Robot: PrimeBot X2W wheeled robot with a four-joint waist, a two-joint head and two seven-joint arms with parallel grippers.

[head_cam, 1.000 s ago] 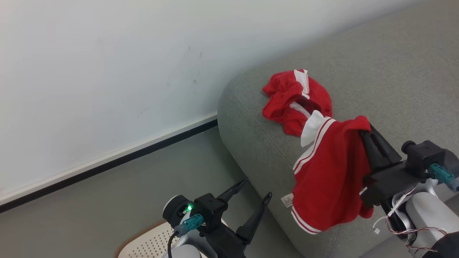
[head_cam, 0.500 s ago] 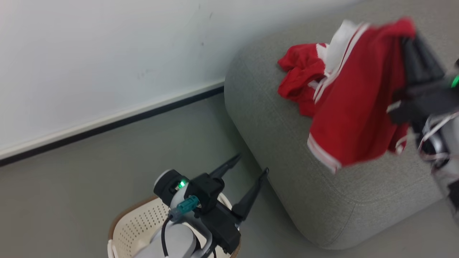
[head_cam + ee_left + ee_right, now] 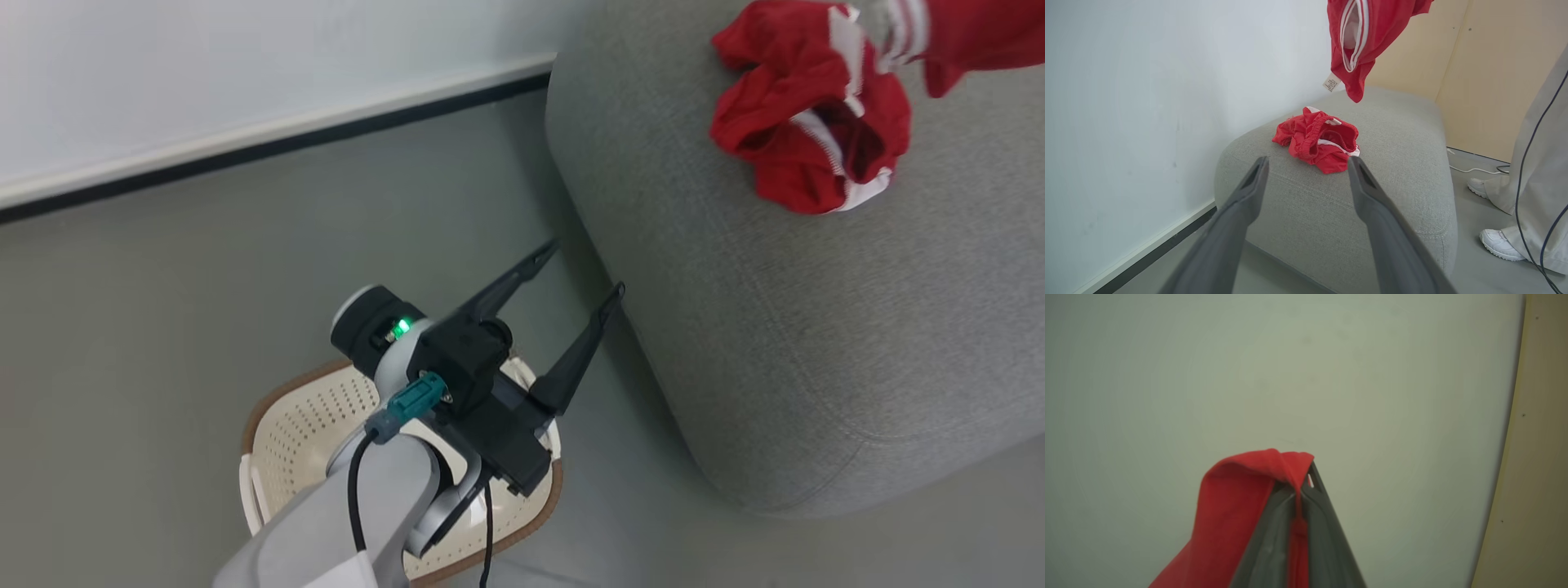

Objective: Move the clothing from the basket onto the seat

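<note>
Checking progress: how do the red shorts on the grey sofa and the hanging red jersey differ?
The crumpled red shorts with white trim lie on the grey woven sofa; the red jersey with a white striped sleeve hangs above it. No hand touches the shorts; the shut right hand pinches the jersey. The shorts are bunched in a heap; the jersey drapes downward. Both are red with white trim.
</note>
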